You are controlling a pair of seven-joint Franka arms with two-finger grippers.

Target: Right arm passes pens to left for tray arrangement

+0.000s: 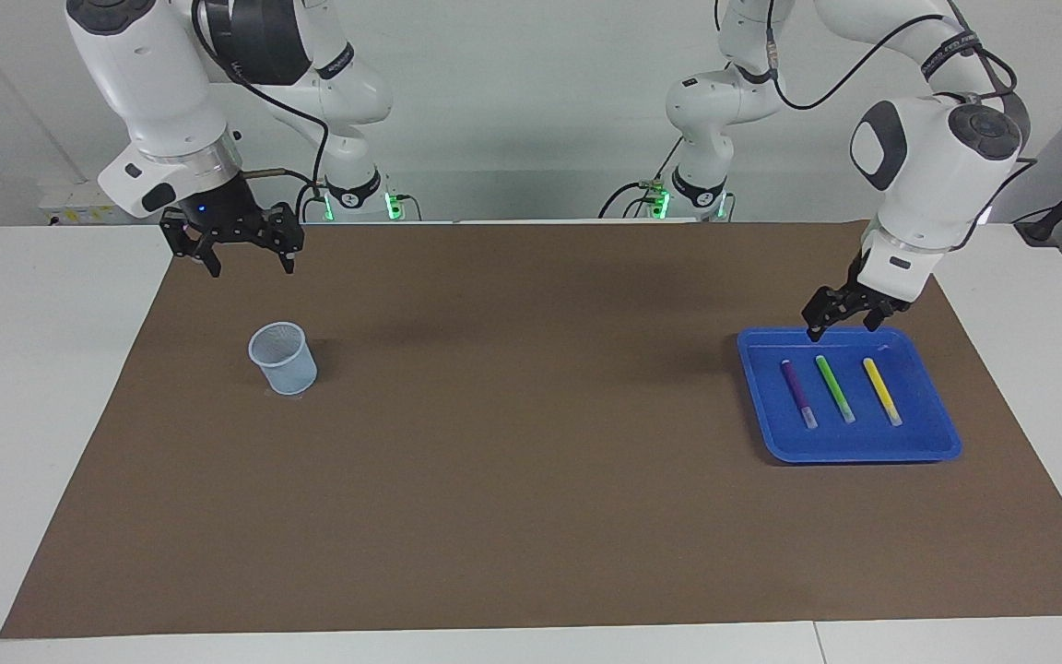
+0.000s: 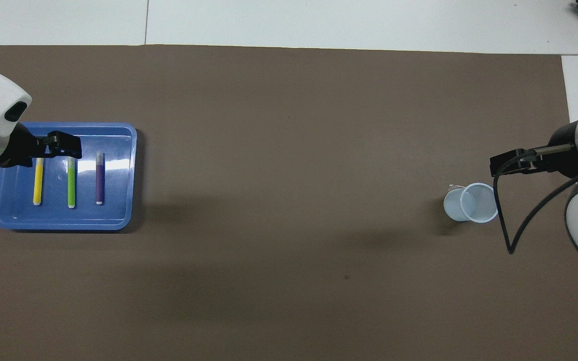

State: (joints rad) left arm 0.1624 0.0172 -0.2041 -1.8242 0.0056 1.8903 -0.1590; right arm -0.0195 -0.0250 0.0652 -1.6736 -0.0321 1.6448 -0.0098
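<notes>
I am seeing the purple, green and yellow marker pens [image 1: 835,390] lying side by side in the shallow blue plastic tray [image 1: 941,448] at the left arm's end of the desk. Left gripper [image 1: 841,318] is hovering high over the pens in the tray, fingers wide, empty; right gripper [image 1: 248,259] is waiting, spread, empty. I am judging the arranging done, so I'd lift straight up, clear of the pens.

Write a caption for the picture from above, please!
Purple pen, green pen and yellow pen lie in the blue tray; the left arm moves, the right waits.

"What's lying over the white table [image 1: 42,387]?"
"A brown mat [image 1: 531,480], leaving white showing along the front and side edges."
"And up there?"
"A plain pale wall [image 1: 531,111] is standing, evenly lit, green lights [image 1: 329,208] glowing at its foot."
</notes>
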